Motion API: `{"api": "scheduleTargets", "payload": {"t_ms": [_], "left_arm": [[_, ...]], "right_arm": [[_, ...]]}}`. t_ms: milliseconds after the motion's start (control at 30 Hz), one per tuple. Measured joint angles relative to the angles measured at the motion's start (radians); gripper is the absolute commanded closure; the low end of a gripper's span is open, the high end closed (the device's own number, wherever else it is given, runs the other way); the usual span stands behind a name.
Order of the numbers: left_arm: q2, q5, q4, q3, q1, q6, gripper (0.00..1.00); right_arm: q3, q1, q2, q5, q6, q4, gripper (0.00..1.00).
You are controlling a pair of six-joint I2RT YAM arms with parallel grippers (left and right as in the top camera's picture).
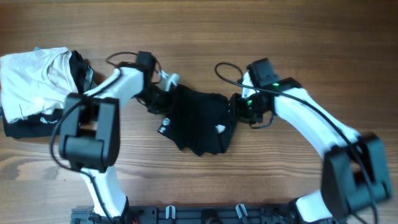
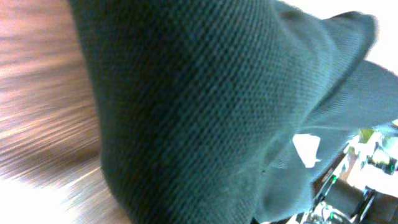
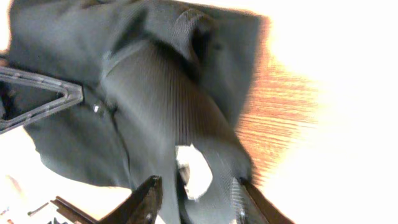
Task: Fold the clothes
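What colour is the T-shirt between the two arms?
Plain black T-shirt, with small white marks; clearest in the overhead view.

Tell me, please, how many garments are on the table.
3: the black T-shirt, bunched at centre; a folded white garment at the far left; a folded black one under it. More may be hidden in that stack.

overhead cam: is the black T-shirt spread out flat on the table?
No, the black T-shirt sits in a crumpled heap, with folds piled over one another.
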Motion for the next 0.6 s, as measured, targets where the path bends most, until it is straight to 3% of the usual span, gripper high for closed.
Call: {"api": "scheduleTargets", "payload": {"t_ms": [67,200,333,600], "left_arm": [[-0.072,-0.015,-0.029,0.026,0.084,0.0,0.96],[-0.19,-0.029,-0.032,0.11,0.223,0.0,0.96],[-0.301,-0.056,0.087,0.211,0.445,0.001,0.96],[-0.3,-0.121,0.178,0.216,0.818,-0.001,0.96]], "right_arm": [[0.0,-0.018,-0.12,0.023,-0.019,-0.004,0.46],[0.002,-0.027,-0.237,0.043,-0.02,0.014,0.45],[0.002,-0.027,-0.243,0.057,-0.001,0.019,0.44],[0.002,-0.027,-0.243,0.071,0.002,0.008,0.44]]}}
